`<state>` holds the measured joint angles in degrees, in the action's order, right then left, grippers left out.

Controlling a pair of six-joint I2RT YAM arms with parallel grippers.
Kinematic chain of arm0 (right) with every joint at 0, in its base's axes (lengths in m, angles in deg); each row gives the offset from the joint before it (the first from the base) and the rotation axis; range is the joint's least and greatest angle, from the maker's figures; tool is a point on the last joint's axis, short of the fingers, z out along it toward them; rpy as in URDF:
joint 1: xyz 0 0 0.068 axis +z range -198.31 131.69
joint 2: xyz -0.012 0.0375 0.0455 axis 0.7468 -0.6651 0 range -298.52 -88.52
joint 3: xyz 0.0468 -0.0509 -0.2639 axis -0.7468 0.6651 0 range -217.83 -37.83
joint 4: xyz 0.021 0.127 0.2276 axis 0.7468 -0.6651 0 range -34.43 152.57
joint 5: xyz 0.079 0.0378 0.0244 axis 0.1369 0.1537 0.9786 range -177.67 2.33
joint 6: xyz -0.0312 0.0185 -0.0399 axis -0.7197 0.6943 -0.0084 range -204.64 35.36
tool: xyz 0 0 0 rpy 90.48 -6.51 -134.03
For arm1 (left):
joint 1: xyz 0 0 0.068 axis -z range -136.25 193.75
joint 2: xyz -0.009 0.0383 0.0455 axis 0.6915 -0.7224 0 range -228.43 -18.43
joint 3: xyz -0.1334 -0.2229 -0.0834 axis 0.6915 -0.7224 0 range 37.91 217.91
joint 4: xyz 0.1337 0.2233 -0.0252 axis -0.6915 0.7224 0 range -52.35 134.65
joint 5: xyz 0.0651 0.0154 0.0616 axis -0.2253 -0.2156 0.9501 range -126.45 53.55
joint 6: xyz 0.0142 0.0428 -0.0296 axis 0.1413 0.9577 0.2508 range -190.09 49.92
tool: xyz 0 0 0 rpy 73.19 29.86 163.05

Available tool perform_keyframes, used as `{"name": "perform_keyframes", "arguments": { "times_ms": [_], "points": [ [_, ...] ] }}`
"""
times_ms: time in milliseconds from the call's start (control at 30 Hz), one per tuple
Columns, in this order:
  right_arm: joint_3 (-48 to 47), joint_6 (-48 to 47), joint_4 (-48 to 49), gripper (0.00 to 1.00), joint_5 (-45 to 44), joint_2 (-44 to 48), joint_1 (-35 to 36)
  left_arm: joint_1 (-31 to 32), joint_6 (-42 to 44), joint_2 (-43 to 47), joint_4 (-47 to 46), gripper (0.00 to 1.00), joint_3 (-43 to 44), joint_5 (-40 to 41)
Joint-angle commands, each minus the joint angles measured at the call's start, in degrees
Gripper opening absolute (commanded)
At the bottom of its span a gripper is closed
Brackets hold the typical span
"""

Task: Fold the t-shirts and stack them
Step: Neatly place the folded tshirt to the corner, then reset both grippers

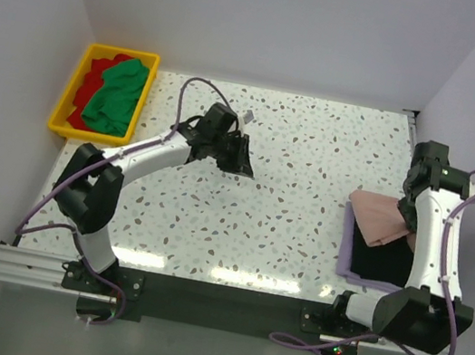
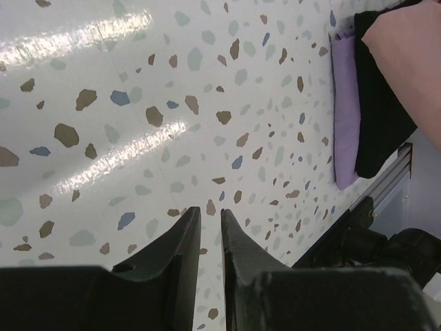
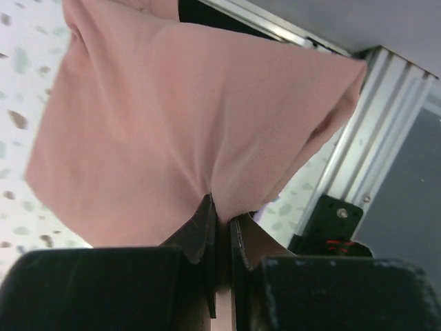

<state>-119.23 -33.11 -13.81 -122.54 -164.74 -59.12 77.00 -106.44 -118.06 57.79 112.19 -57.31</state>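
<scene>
Overhead and wrist views of a white table with a speckled terrazzo pattern.

**Left side.** A yellow rectangular plastic bin stands at the far left corner. It holds a crumpled green cloth t-shirt lying over a crumpled red cloth t-shirt.

**Left arm.** The left gripper sits over bare tabletop left of centre, well apart from the bin. Its two dark fingers are drawn close, leaving only a thin slit, and nothing is between them.

**Right side.** A folded black cloth t-shirt lies on a folded lavender cloth t-shirt near the right edge. The lavender one shows as a border along the stack's left and near sides.

**Right arm.** The right gripper is clamped narrowly on an edge of the folded dusty-pink cloth t-shirt, and the fabric puckers where the fingertips meet. This shirt is skewed over the far part of the stack, with one corner reaching out over the table. Whether it rests on the black shirt or hangs just above it cannot be told. An aluminium frame rail runs beside it.
</scene>
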Motion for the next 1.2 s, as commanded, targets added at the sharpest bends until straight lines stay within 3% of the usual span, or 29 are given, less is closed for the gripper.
{"name": "perform_keyframes", "arguments": {
  "times_ms": [0, 33, 67, 100, 133, 167, 367, 633, 833, 1033, 1167],
  "points": [
    [6.68, -1.68, -2.99, 0.00, -0.46, 5.89, -0.53, 1.11, 0.24, 3.30, -3.61, 0.23, -1.86, -1.37],
    [9.40, -2.30, -2.29, 0.00, 0.24, 6.61, -0.79, 1.20, 0.24, 3.39, -3.79, 0.23, -2.47, -1.37],
    [10.21, -2.83, -2.63, 0.22, 0.94, 7.31, -0.97, 1.55, 0.24, 3.57, -4.05, 0.23, -2.74, -1.55],
    [10.65, -3.97, -2.81, 0.63, 1.47, 8.62, -0.97, 1.64, 0.24, 3.57, -4.49, 0.24, -2.91, -1.90],
    [11.09, -4.94, -2.46, 0.87, 2.17, 9.25, -0.97, 1.55, 0.41, 3.83, -4.58, 0.24, -3.17, -1.99],
    [11.09, -6.16, -1.94, 0.99, 3.05, 9.78, -0.97, 1.55, 0.50, 4.01, -4.67, 0.24, -3.26, -1.99],
    [9.51, -15.65, 2.71, 0.99, 9.63, 12.06, -0.97, 1.55, 1.03, 5.33, -4.59, 0.27, -3.35, -1.46],
    [18.91, -19.71, 22.32, 0.99, 33.72, 20.42, 0.52, 0.85, 2.87, 9.37, -2.39, 0.31, -3.88, 2.49],
    [20.14, -16.47, 29.52, 0.99, 28.20, 17.87, 18.41, -3.27, 4.54, 16.04, -2.65, 0.34, -10.11, 7.41],
    [25.15, -14.44, 42.53, 0.99, 28.28, 16.29, 29.60, -9.17, 7.09, 24.65, -2.92, 0.38, -17.76, 10.74],
    [26.38, -15.49, 47.28, 0.99, 26.96, 12.08, 37.08, -9.17, 9.11, 29.92, -0.89, 0.42, -20.40, 16.54]
  ]
}}
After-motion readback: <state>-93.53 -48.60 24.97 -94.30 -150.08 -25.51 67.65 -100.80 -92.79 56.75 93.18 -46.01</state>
